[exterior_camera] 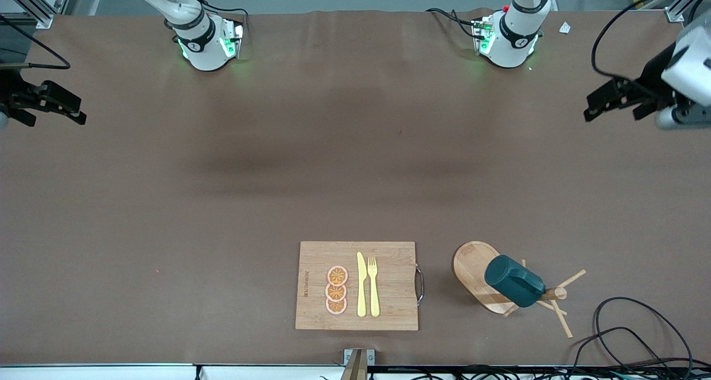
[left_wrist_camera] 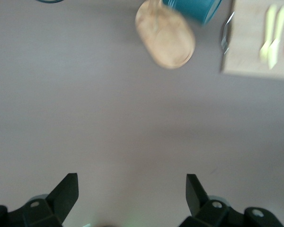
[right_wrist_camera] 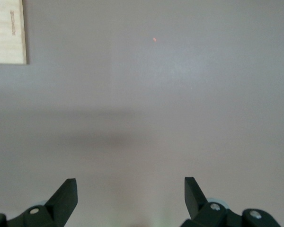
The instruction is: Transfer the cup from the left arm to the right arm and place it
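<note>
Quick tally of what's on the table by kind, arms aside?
Cup: 1
Wooden mug stand: 1
Cutting board: 1
Yellow knife: 1
Yellow fork: 1
Orange slices: 3
Total: 8

Both Franka arms are glossy white with rounded shells. Each base (exterior_camera: 206, 46) wears a black band with a small white mark, and green lights glow at its foot. Black cables run to both bases; the left arm's base (exterior_camera: 508, 41) also shows a red button on a small box beside it. The left end effector (exterior_camera: 608, 99) is black, angular, fixed to a white and grey wrist with a looping black cable. The right end effector (exterior_camera: 47, 102) is black too. Wrist views show dark wedge-shaped fingers (left_wrist_camera: 66, 191) with silver screws.
</note>
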Tool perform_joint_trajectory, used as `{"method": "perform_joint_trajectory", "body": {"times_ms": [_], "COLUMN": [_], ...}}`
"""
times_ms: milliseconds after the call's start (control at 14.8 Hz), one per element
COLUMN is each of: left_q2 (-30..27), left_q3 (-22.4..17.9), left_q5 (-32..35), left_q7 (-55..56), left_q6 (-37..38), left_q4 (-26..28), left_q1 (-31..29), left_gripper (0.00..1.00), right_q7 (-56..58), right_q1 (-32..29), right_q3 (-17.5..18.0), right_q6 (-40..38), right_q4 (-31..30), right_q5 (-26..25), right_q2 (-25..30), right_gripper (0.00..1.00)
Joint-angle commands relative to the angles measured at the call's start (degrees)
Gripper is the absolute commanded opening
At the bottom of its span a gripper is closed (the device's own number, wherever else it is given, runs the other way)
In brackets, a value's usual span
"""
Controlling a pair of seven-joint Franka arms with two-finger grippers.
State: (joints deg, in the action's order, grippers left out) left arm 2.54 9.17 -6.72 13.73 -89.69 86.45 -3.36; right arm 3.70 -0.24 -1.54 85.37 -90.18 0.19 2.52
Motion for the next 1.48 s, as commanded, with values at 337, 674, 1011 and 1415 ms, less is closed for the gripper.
{"method": "perform_joint_trajectory", "body": {"times_ms": [337, 674, 1011, 1415], "left_q2": [15.73, 23.91, 29.18, 32.44], "left_q3": [1.2, 1.55, 1.64, 1.64], "left_q5": [-4.35, -4.44, -4.53, -10.15], "left_q7": [22.64, 36.44, 38.82, 42.16], "left_q6": [-21.65, -29.56, -37.56, -42.67], "left_q4": [-6.56, -10.17, -10.34, -10.61], "left_q1": [1.08, 2.74, 2.92, 3.45], "left_gripper": [1.0, 1.0, 1.0, 1.0], "right_q7": [0.87, 1.22, 1.14, 1.14], "right_q1": [0.06, -0.29, -0.29, -1.08], "right_q3": [0.49, 0.23, 0.14, 0.05], "right_q6": [-1.7, -1.26, -0.04, 1.11], "right_q4": [1.14, 1.41, 1.41, 1.32], "right_q5": [0.07, -0.02, -0.28, -0.72], "right_q2": [0.73, 0.64, 0.55, 0.29], "right_gripper": [1.0, 1.0, 1.0, 1.0]}}
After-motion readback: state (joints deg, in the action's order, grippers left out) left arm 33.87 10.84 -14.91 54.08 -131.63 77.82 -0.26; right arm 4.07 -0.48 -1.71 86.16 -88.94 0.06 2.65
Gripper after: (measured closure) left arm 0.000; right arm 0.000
